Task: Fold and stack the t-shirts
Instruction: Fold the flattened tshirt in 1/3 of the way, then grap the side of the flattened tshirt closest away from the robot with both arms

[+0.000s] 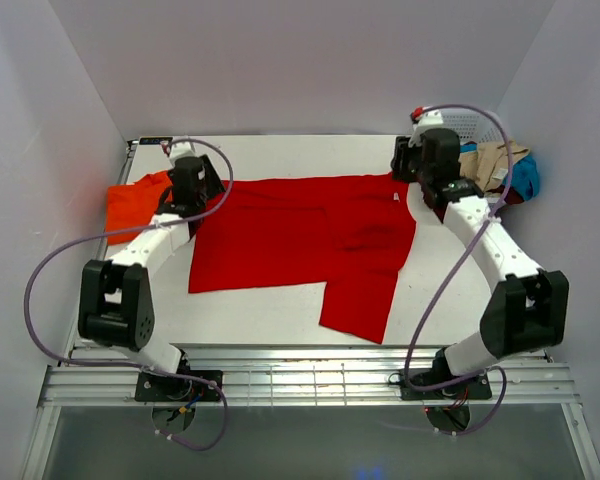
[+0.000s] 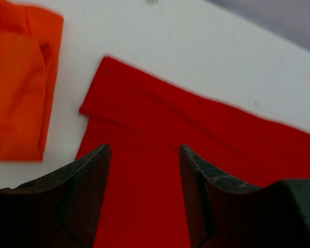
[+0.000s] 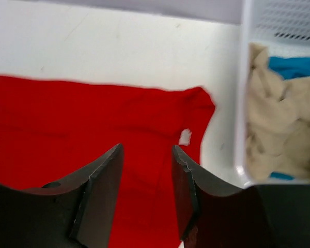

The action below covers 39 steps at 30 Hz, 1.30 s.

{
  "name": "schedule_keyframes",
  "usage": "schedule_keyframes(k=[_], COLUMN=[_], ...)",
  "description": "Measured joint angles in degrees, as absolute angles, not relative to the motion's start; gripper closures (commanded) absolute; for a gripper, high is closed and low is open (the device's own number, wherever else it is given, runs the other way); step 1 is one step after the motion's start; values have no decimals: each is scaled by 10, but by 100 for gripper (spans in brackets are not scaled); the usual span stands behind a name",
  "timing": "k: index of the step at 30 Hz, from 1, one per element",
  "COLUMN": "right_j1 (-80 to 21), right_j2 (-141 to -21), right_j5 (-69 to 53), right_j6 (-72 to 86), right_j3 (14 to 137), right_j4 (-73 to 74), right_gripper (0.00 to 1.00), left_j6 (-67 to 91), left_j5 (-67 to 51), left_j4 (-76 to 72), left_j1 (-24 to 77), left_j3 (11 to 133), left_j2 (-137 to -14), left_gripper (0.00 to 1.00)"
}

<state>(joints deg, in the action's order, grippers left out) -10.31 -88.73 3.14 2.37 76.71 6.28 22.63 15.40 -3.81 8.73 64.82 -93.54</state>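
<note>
A red t-shirt [image 1: 300,235] lies spread flat across the middle of the table, one sleeve hanging toward the near edge. A folded orange t-shirt [image 1: 130,205] lies at the far left. My left gripper [image 1: 188,178] is open and empty above the red shirt's left edge [image 2: 144,175], with the orange shirt [image 2: 18,88] to its left. My right gripper [image 1: 420,165] is open and empty above the red shirt's right end [image 3: 144,155], near its white neck label [image 3: 185,136].
A white perforated basket [image 1: 480,135] at the far right holds beige [image 1: 495,165] and blue [image 1: 525,178] clothes; its rim [image 3: 241,93] is just right of my right gripper. White walls enclose the table on three sides.
</note>
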Motion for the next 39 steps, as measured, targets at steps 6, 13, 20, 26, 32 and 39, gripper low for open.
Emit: schedule_keyframes(k=[6,13,20,26,32,39], right_j1=[-251,-382,-568,-651,-686,-692], right_j2=[-766,-642,-619,-635,-646,-627], right_j5=[105,201,284,315,323,329], right_j6=[62,178,341,442,506,541], right_j3=[567,406,372,365,335,310], right_j4=[115,213,298,344,351,365], right_gripper=[47,47,47,47,47,47], left_j6=[284,344,383,422,442,444], left_j5=[218,265,301,331,349,347], left_j4=[50,145,187,246,286,300], left_j1=[179,200,227,227,227,222], left_j3=[463,341,337,337,357,365], left_j2=[-804,-722,-683,-698,-738,-764], left_gripper=[30,30,29,28,27,27])
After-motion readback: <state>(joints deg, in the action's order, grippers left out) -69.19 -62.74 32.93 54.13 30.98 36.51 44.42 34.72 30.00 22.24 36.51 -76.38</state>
